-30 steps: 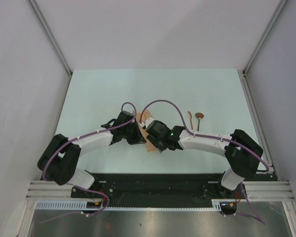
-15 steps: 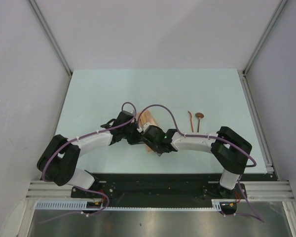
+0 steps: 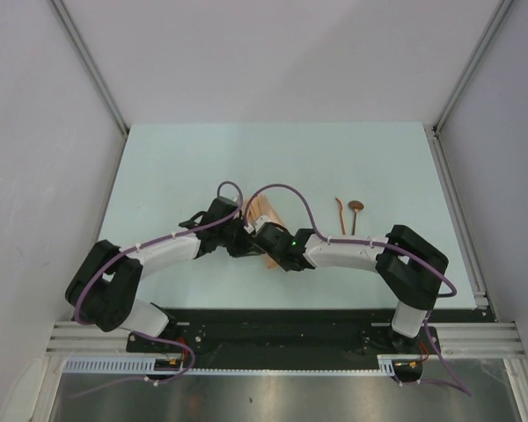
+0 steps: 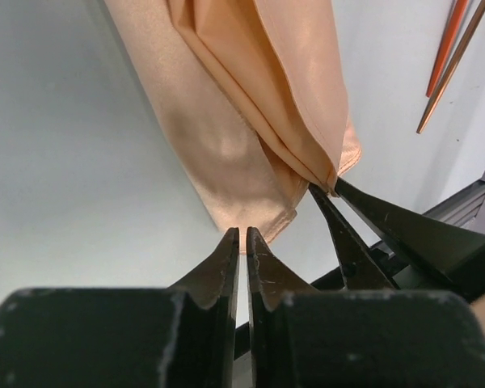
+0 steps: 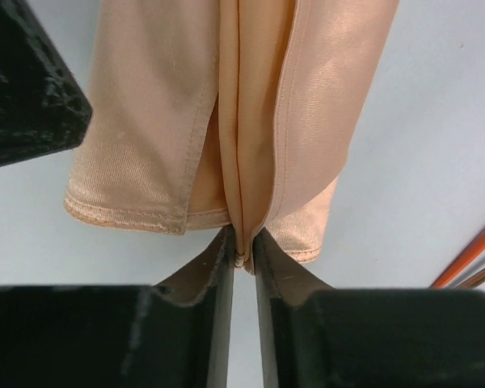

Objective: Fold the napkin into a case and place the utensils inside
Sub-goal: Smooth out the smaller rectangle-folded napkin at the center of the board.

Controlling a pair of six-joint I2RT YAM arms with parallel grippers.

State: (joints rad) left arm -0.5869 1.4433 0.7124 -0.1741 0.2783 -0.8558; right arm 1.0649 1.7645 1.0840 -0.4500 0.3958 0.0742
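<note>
The peach napkin (image 3: pixel 264 212) lies folded into a narrow strip on the table, running away from the arms. Both grippers meet at its near end. My left gripper (image 4: pixel 242 234) is shut, its tips above the near hem of the lower layer (image 4: pixel 226 153) with nothing between them. My right gripper (image 5: pixel 242 245) is shut on the upright folded edge of the upper layers (image 5: pixel 255 145); its fingers (image 4: pixel 352 238) show beside the left one's. The spoon (image 3: pixel 355 214) and the slim stick (image 3: pixel 339 213) lie side by side to the right of the napkin, untouched.
Grey walls with metal rails enclose the pale table (image 3: pixel 176 176) on three sides. The black base plate (image 3: pixel 273 330) runs along the near edge. Purple cables loop over both wrists. The utensils' handles (image 5: pixel 469 259) show at the right wrist view's edge.
The right arm drew its elbow in and shifted left; its jaws went from open to shut on the napkin's folded edge. The left arm stayed put.
</note>
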